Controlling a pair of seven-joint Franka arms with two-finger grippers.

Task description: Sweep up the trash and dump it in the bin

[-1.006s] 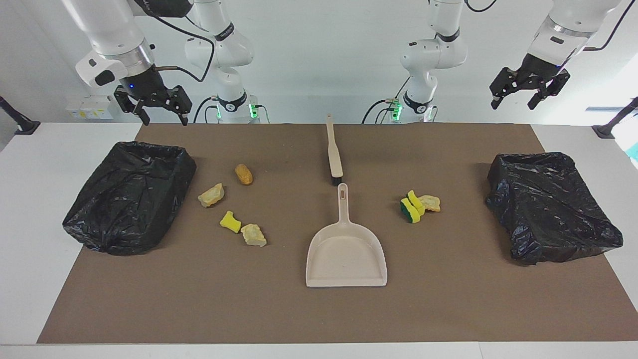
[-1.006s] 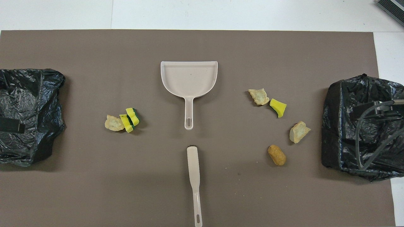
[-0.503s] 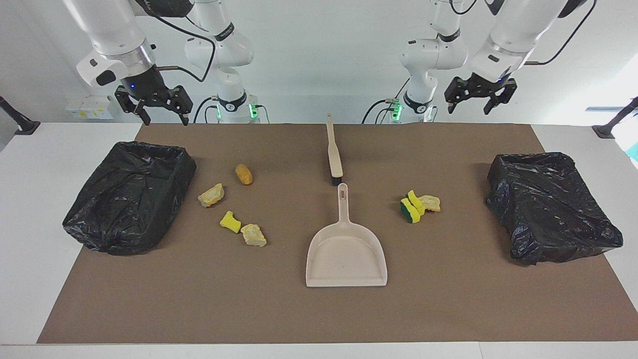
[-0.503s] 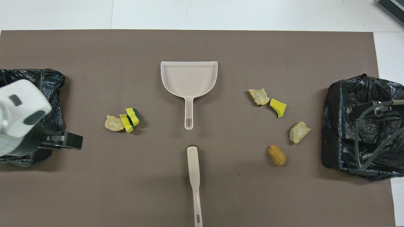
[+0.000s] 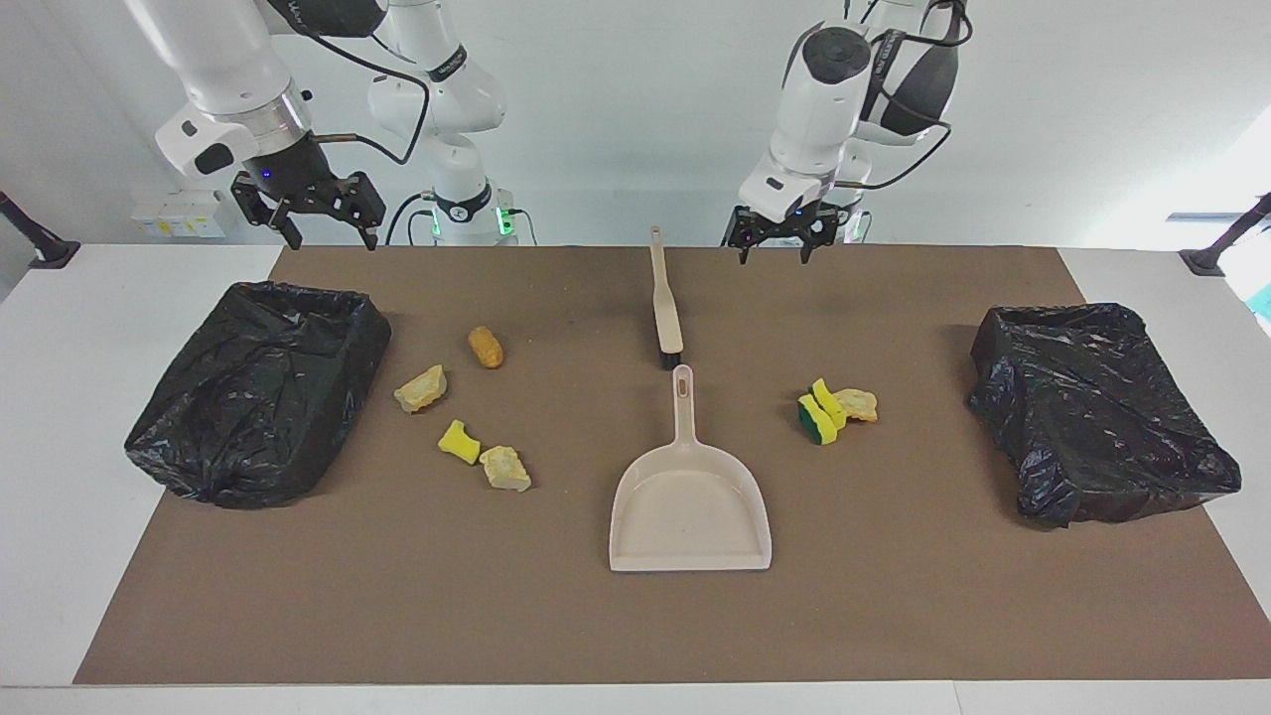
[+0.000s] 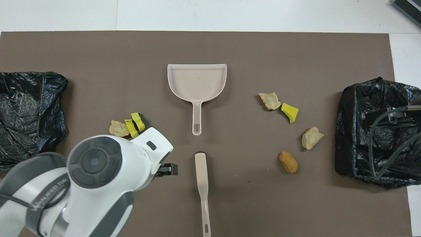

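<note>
Honestly, with both the left gripper [image 5: 773,247] and right gripper [image 5: 320,224] wide open and empty, a sloppy grab could've knocked the brush [image 5: 664,310] into the dustpan [image 5: 689,501].

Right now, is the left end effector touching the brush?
Apart. In the facing view the left end effector hangs open above the mat, beside the brush handle, with bare mat between them.

We see our left gripper [image 5: 773,245] open at upper centre beside the brush [image 5: 664,306], trash [image 5: 486,347] scattered mid-frame, and the dustpan [image 5: 690,509] lying below.
</note>
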